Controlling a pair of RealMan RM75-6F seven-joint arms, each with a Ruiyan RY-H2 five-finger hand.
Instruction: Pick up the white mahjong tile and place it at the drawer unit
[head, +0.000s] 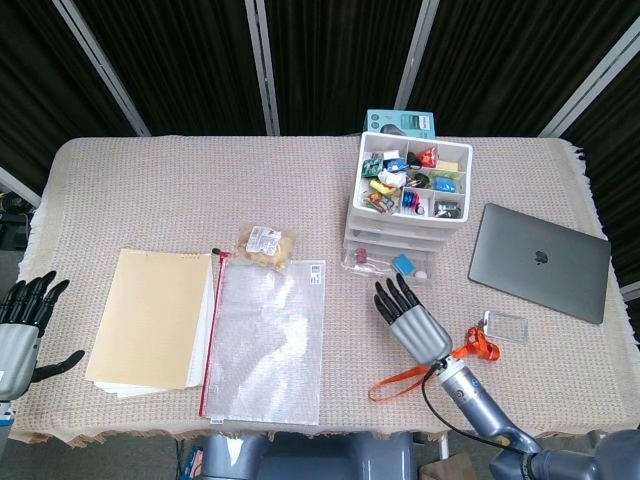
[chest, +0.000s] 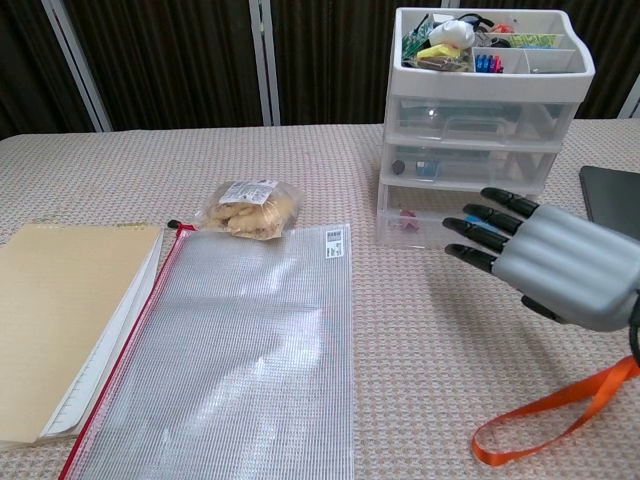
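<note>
My fingers (head: 392, 296) on the right hand (head: 412, 320) are stretched out straight and apart, and they hold nothing. In the head view this hand is at the lower right of the middle, and the fingertips point up toward the drawer unit (head: 405, 200). The white mahjong tile (head: 423, 273) lies just above them, inside the unit's open bottom drawer, beside a blue piece (head: 404, 264). I judge that the placing step is finished, so the next move only calls for pushing the open bottom drawer shut. My left hand (head: 20, 325) is at the lower left edge, fingers spread and empty, well apart from all this.
</note>
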